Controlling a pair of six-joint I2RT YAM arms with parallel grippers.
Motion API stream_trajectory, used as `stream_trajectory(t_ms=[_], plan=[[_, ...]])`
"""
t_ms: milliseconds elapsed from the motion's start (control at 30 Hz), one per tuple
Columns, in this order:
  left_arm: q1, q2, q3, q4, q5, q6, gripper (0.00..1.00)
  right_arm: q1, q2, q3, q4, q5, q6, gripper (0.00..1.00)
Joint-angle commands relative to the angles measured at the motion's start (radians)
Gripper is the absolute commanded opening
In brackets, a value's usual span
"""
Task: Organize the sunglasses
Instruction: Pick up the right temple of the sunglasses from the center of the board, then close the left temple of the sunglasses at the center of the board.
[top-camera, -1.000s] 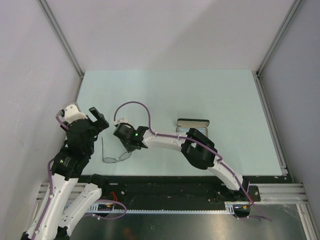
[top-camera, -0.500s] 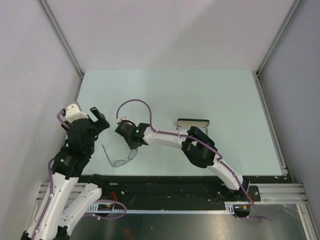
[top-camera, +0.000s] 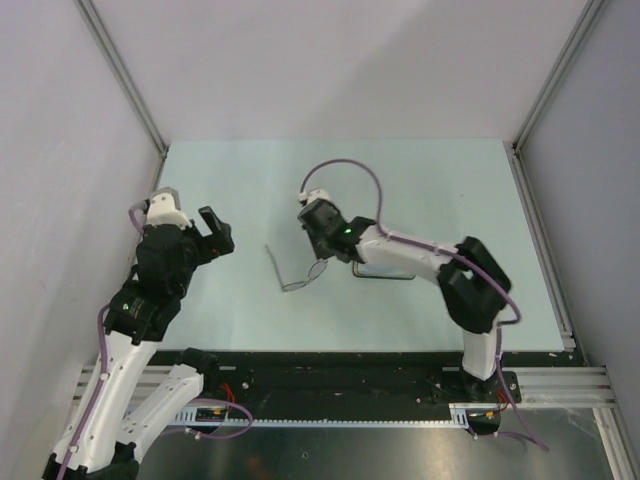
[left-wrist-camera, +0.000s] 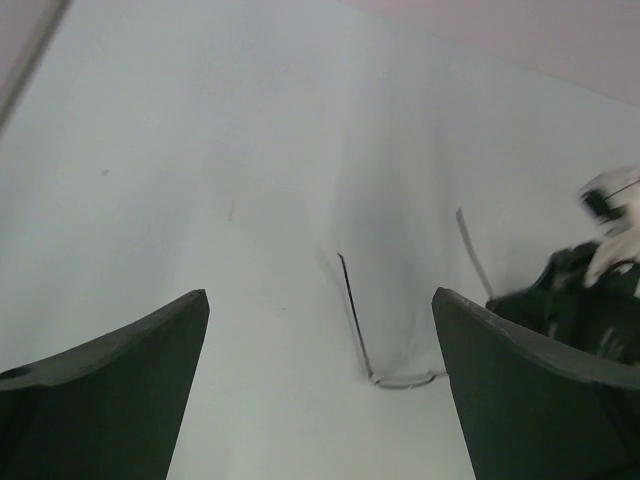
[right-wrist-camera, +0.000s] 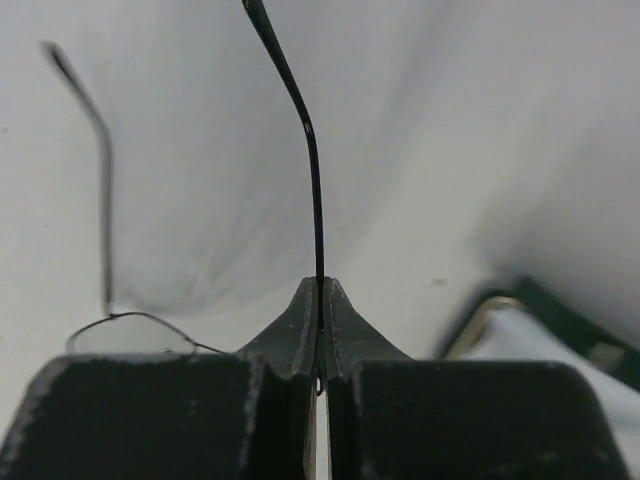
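Only its wrist view shows the right gripper (right-wrist-camera: 320, 290) pinching one temple of the sunglasses (right-wrist-camera: 317, 200) (left gripper (left-wrist-camera: 320, 300) spread wide).

Top camera's high behind the bases, looking down on the whole table (top-camera: 450, 180). Left wrist view sits high, facing forward between the fingers of the left claw (left-wrist-camera: 318, 300), with the sunglasses (left-wrist-camera: 352, 310) ahead of it. Right wrist view's jammed in close: I see one temple running straight out from the right claw (right-wrist-camera: 319, 285). All three views share those sunglasses.
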Motion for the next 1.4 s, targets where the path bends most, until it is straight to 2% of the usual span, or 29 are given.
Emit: stream_trajectory(t_ms=[0, 133, 267, 500, 700, 800, 933, 1167, 1267, 1333, 1367], plan=[[0.006, 0.023, 0.062, 0.048, 0.186, 0.042, 1.0, -0.054, -0.222, -0.094, 0.176, 0.098, -0.133, 0.0], [0.006, 0.027, 0.079, 0.084, 0.276, 0.056, 1.0, -0.114, -0.369, -0.159, 0.247, 0.069, -0.193, 0.0], [0.006, 0.034, 0.083, 0.128, 0.456, 0.075, 1.0, -0.158, -0.505, -0.16, 0.258, 0.046, -0.246, 0.0], [0.006, 0.028, 0.059, 0.229, 0.661, 0.084, 1.0, -0.193, -0.698, -0.177, 0.276, 0.024, -0.309, 0.0], [0.006, -0.008, 0.033, 0.376, 0.865, 0.082, 1.0, -0.207, -0.815, -0.197, 0.306, -0.017, -0.316, 0.0], [0.006, -0.015, 0.022, 0.433, 0.922, 0.069, 1.0, -0.21, -0.867, -0.199, 0.307, -0.06, -0.316, 0.0], [0.006, -0.003, 0.028, 0.487, 0.977, -0.013, 1.0, -0.209, -0.923, -0.2, 0.304, -0.14, -0.316, 0.0], [0.005, 0.037, 0.048, 0.582, 1.163, -0.097, 1.0, -0.209, -1.036, -0.209, 0.319, -0.402, -0.346, 0.0], [0.005, 0.05, 0.056, 0.624, 1.234, -0.157, 1.0, -0.206, -1.053, -0.209, 0.328, -0.469, -0.329, 0.0], [0.005, 0.054, 0.034, 0.734, 1.283, -0.218, 1.0, -0.201, -1.059, -0.209, 0.33, -0.49, -0.323, 0.0], [0.005, 0.052, 0.018, 0.792, 1.31, -0.294, 1.0, -0.195, -1.059, -0.209, 0.332, -0.5, -0.323, 0.0]])
